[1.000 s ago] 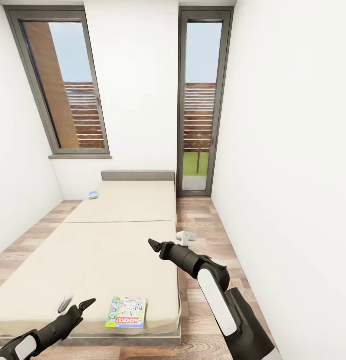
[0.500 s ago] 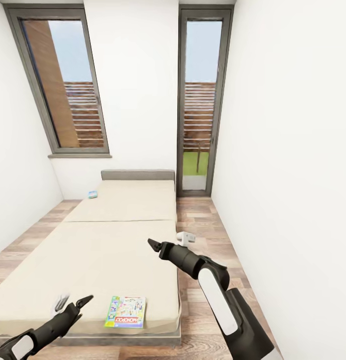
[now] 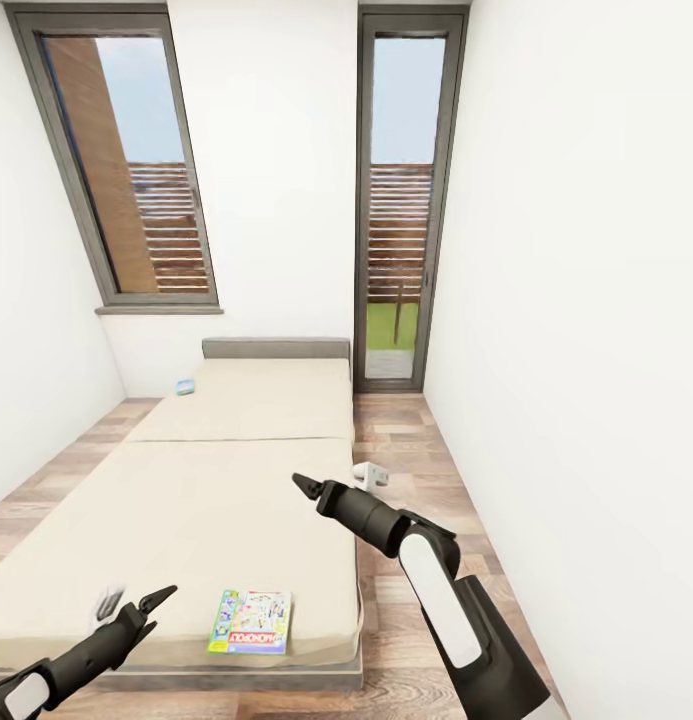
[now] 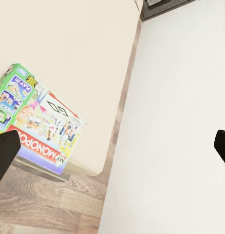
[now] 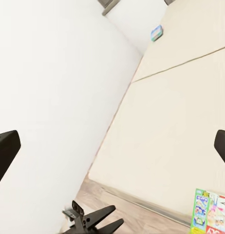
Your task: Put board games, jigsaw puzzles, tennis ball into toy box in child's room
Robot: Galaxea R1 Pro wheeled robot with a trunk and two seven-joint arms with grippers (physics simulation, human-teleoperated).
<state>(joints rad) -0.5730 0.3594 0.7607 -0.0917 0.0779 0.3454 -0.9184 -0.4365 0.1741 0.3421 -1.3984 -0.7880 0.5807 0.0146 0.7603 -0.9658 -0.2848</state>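
A flat, bright Monopoly game box [image 3: 251,622] lies on the cream bed [image 3: 186,500]. Both tools, left tool [image 3: 131,603] and right tool [image 3: 331,484], are spread apart.

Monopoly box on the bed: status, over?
Both grippers, left and right, open, empty. Monopoly box flat at the bed near edge, untouched. Second game box far end. Nothing blocking.

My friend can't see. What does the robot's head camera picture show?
A Monopoly box lies near the cream bed's front edge, between the open left gripper and right gripper. A small blue box sits far up the bed.
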